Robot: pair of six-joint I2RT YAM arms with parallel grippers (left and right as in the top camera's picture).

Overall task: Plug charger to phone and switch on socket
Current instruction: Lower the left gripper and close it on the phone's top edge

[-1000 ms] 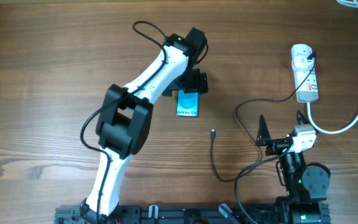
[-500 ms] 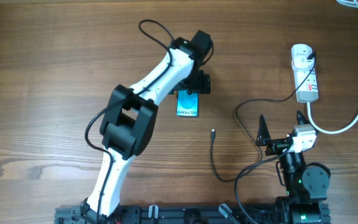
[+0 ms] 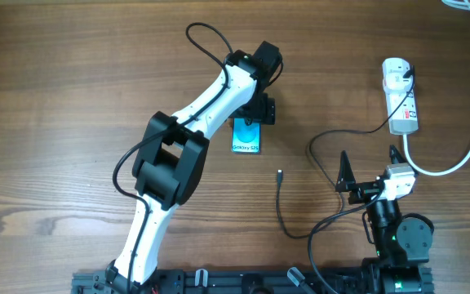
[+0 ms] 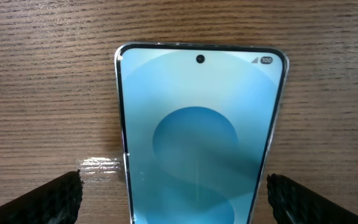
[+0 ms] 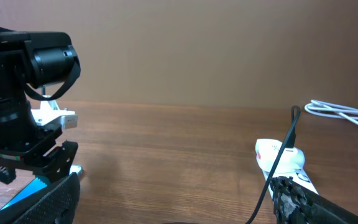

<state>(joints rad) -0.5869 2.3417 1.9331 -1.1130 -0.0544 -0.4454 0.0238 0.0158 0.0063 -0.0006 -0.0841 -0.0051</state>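
Note:
The phone (image 3: 246,139) lies flat on the wooden table, its cyan screen up. My left gripper (image 3: 253,113) hovers over its far end. In the left wrist view the gripper (image 4: 179,202) is open, with one finger on each side of the phone (image 4: 201,124) and neither touching it. The charger's metal tip (image 3: 279,173) lies loose on the table to the right of the phone. Its thin black cable (image 3: 283,214) loops round to the black plug in the socket (image 3: 401,98). My right gripper (image 3: 370,173) is open and empty, held above the table on the right.
The socket's thick white cord (image 3: 455,166) curves off to the right edge. In the right wrist view the socket (image 5: 278,155) and the charger cable (image 5: 286,149) are at right, the left arm's wrist (image 5: 23,106) at left, and my right gripper (image 5: 179,205) below.
My left arm has shifted slightly to the right over the phone's far end. The phone, the cable and the right arm have not moved.

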